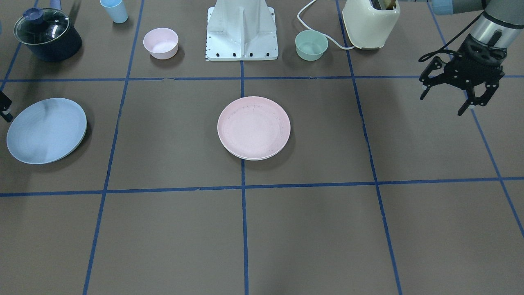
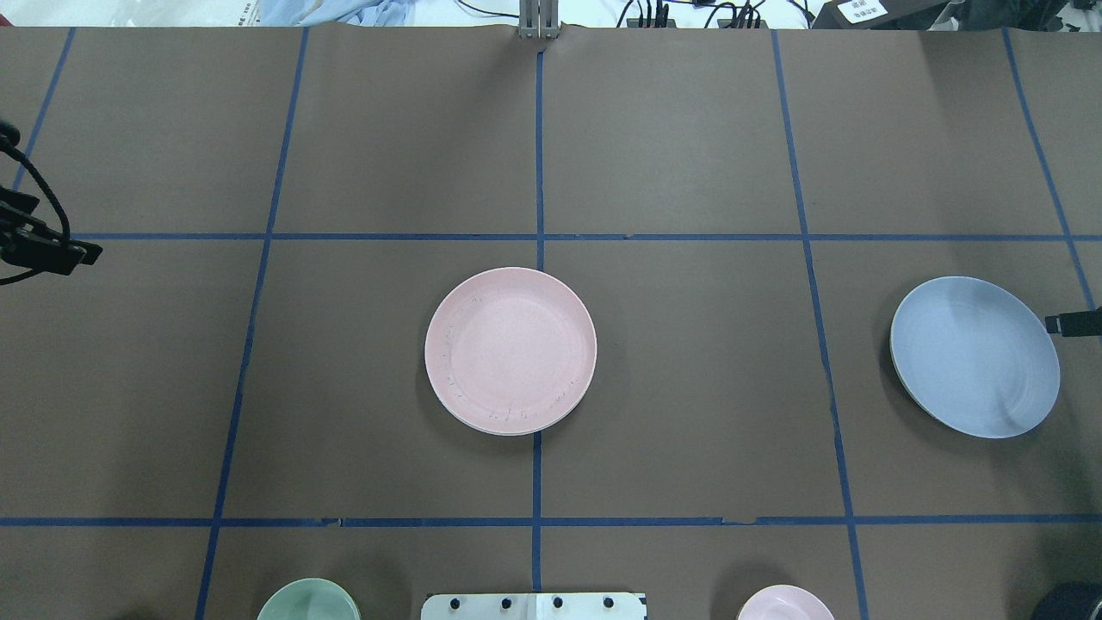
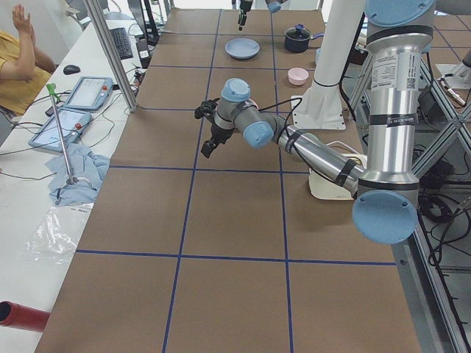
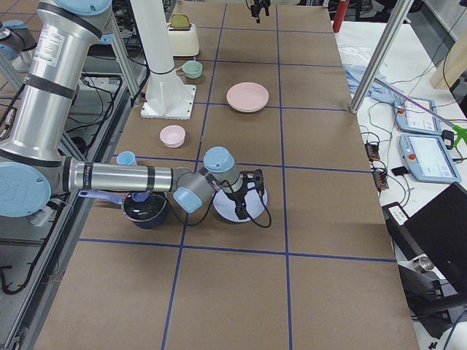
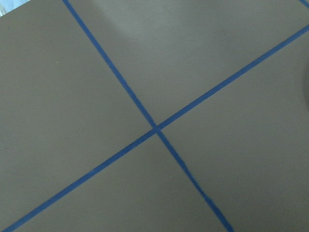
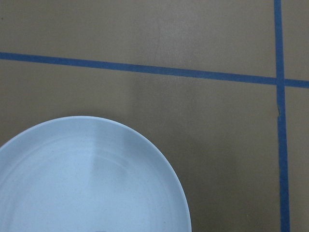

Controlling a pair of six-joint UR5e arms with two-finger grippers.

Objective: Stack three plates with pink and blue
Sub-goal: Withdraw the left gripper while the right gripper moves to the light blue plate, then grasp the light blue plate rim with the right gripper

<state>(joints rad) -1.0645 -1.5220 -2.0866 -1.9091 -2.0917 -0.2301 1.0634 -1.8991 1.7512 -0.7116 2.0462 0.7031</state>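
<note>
The pale pink plate [image 1: 254,126] lies at the table's centre on top of the cream plate [image 1: 257,158], of which only a thin rim shows. It also shows in the overhead view [image 2: 510,349]. The pale blue plate [image 1: 46,130] lies alone on my right side, also seen from overhead [image 2: 975,356] and in the right wrist view [image 6: 87,179]. My left gripper [image 1: 444,103] is open and empty, high over bare table far from the plates. My right gripper [image 2: 1073,322] is at the blue plate's outer edge. Only a sliver of it shows, but it is open.
Along the robot's side stand a dark pot with a glass lid [image 1: 47,35], a blue cup [image 1: 114,10], a small pink bowl [image 1: 161,43], the white robot base [image 1: 242,32], a small green bowl [image 1: 311,45] and a cream toaster [image 1: 370,22].
</note>
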